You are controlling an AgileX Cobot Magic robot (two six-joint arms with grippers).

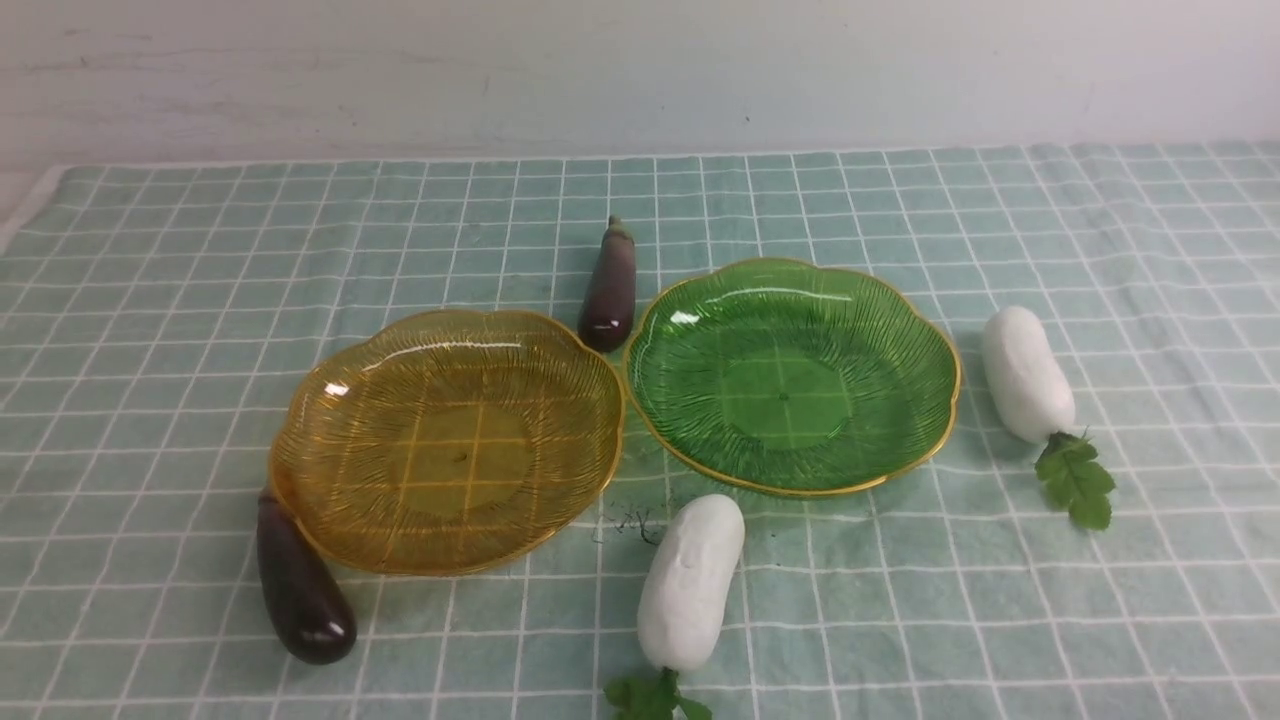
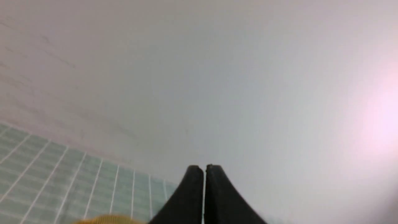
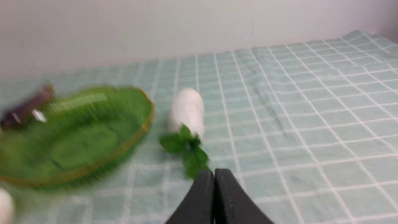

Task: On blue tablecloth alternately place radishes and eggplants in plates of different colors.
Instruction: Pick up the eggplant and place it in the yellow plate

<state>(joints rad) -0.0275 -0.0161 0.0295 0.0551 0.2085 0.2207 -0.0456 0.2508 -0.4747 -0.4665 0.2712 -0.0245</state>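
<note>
Left gripper: pinched tight, holding nothing.
Right gripper: pinched tight too, holding nothing.
Near radish: between the plates, on the robot's side; might roll, being round.
Far radish: right of green plate; might slip if pinched by leaves.
Eggplants: beside yellow plate; might bump it.

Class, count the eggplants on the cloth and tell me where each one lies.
2. One eggplant lies beside the amber plate, at its near left; the other eggplant lies behind the gap between the amber and green plates.
</note>
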